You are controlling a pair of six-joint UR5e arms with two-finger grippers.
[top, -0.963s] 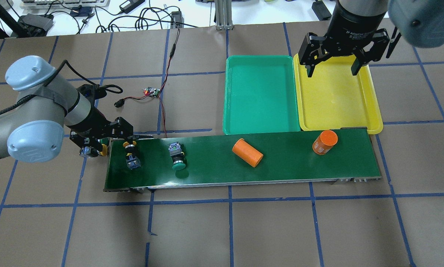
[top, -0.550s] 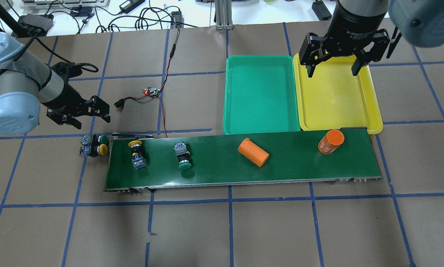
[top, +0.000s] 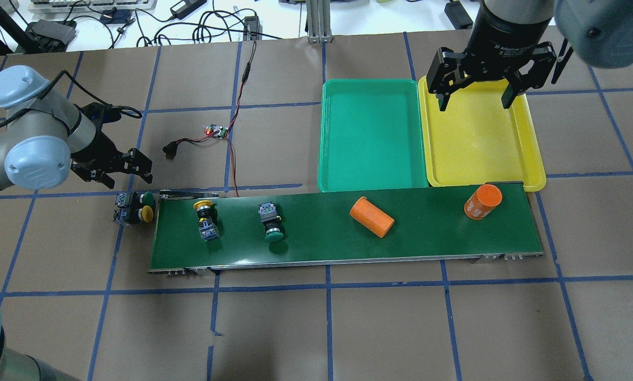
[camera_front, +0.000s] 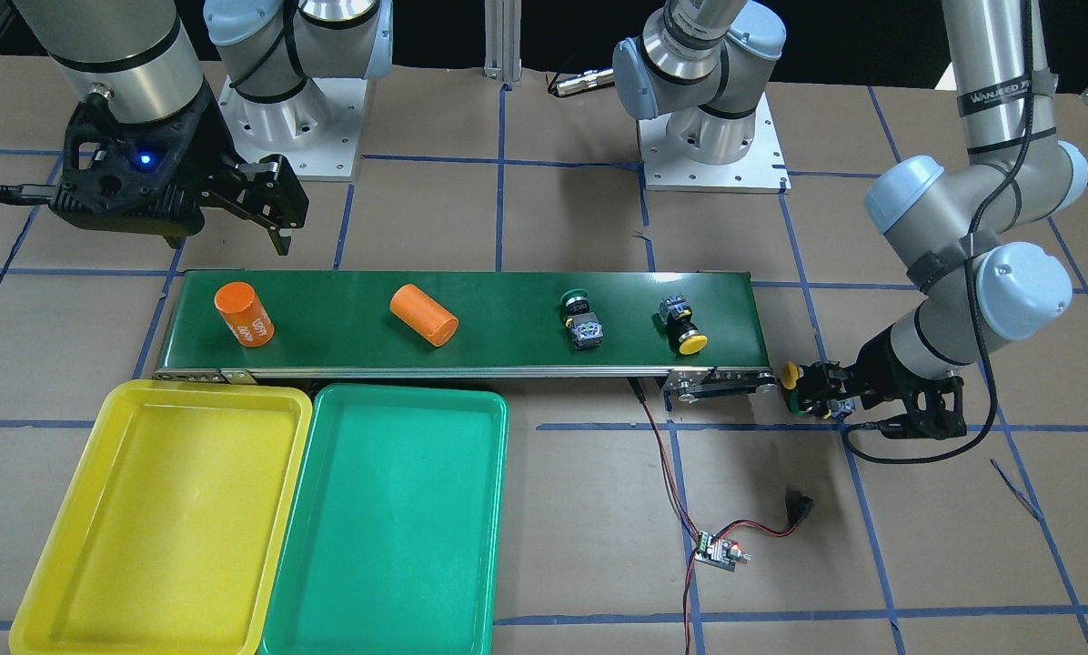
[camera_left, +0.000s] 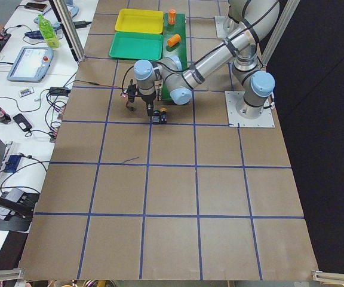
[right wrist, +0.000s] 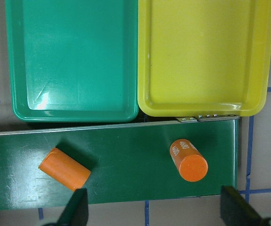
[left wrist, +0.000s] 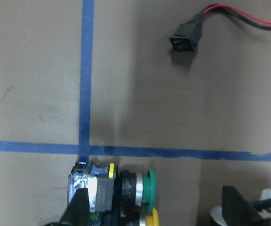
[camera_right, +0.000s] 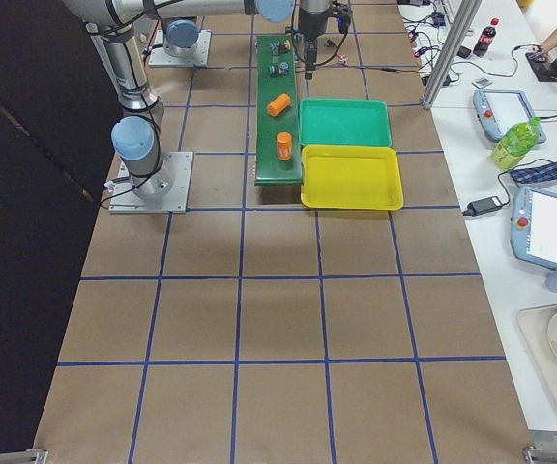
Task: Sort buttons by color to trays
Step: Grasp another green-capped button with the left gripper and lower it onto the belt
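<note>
Two buttons ride the belt: a yellow one and a green one. Another green button and a yellow button lie side by side on the table off the belt's left end. My left gripper hovers open just beyond that pair, holding nothing. Further right, the right gripper hangs open and empty over the far end of the yellow tray. The green tray lies beside it. Both trays hold nothing.
The dark-green conveyor belt also carries an orange cylinder lying down and a second one near its right end. A small circuit board with red wires and a black connector lies behind the belt's left end.
My left gripper has come lower and drawn back from the two buttons beside the belt's end. Everything on the belt has shifted right. The right gripper has not moved.
</note>
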